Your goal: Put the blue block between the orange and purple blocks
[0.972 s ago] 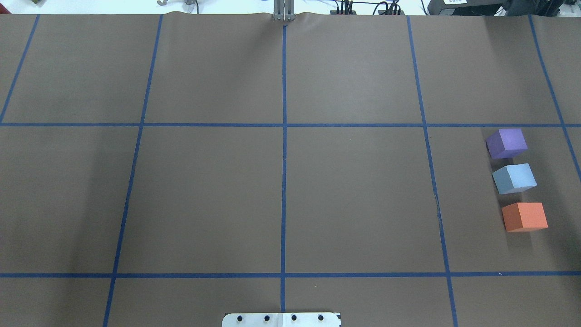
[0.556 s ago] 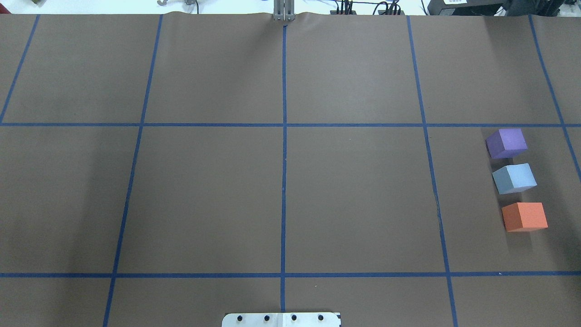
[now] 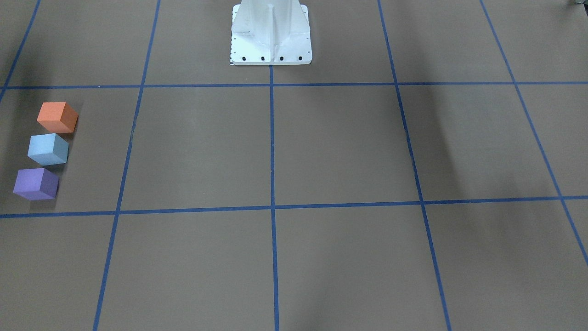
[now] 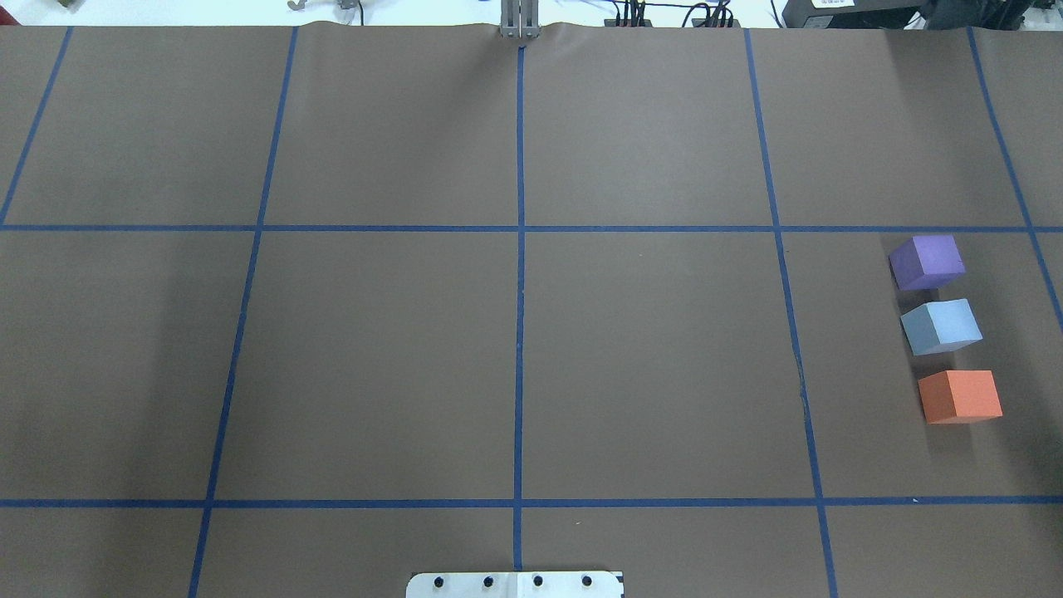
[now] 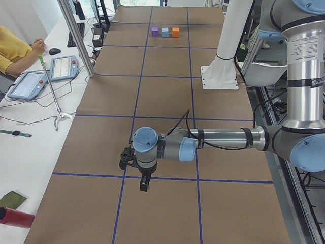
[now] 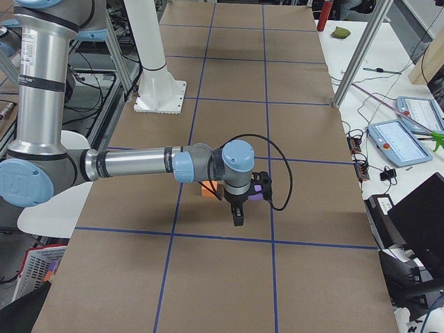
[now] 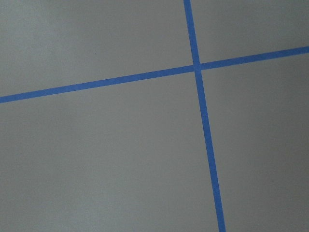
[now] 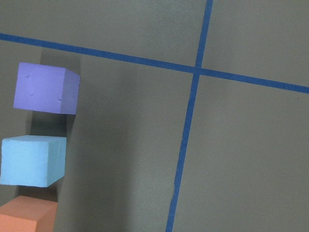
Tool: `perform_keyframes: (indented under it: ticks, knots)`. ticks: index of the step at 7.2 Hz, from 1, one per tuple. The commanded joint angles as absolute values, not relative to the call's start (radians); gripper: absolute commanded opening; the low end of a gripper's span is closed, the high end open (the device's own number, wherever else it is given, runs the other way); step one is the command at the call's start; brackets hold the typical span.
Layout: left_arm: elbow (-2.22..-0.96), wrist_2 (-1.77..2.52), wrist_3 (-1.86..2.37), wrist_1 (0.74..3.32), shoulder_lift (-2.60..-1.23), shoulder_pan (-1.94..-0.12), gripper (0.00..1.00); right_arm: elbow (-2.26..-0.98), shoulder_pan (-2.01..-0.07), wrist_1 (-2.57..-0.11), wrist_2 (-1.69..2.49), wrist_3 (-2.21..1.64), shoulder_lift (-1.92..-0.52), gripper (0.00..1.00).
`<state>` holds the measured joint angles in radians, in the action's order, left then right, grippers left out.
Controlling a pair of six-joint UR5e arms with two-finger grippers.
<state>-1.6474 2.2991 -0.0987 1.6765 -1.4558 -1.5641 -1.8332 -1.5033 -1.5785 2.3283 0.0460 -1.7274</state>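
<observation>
The blue block (image 4: 941, 325) sits on the brown table between the purple block (image 4: 928, 260) and the orange block (image 4: 960, 396), in one row at the right, with small gaps. The front view shows the same row: orange (image 3: 57, 116), blue (image 3: 48, 148), purple (image 3: 36, 183). The right wrist view shows the purple (image 8: 46, 88), blue (image 8: 33, 160) and orange (image 8: 26, 217) blocks below it at the left. My right gripper (image 6: 238, 218) hangs above and beside the row. My left gripper (image 5: 144, 184) hangs over bare table far from the blocks. I cannot tell whether either is open or shut.
Blue tape lines (image 4: 520, 291) divide the table into a grid. The robot's white base (image 3: 271, 50) stands at the near edge. An operators' bench with tablets (image 5: 30, 84) and a metal pole (image 5: 76, 40) runs along the far side.
</observation>
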Motion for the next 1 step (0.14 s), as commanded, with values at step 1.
perform_keyframes:
  ticks: [1]
  knots:
    - [-1.649,2.299,-0.095,1.677,-1.459,-1.563,1.0,-1.833,-1.503,-1.578,2.33,0.046,-1.726,1.0]
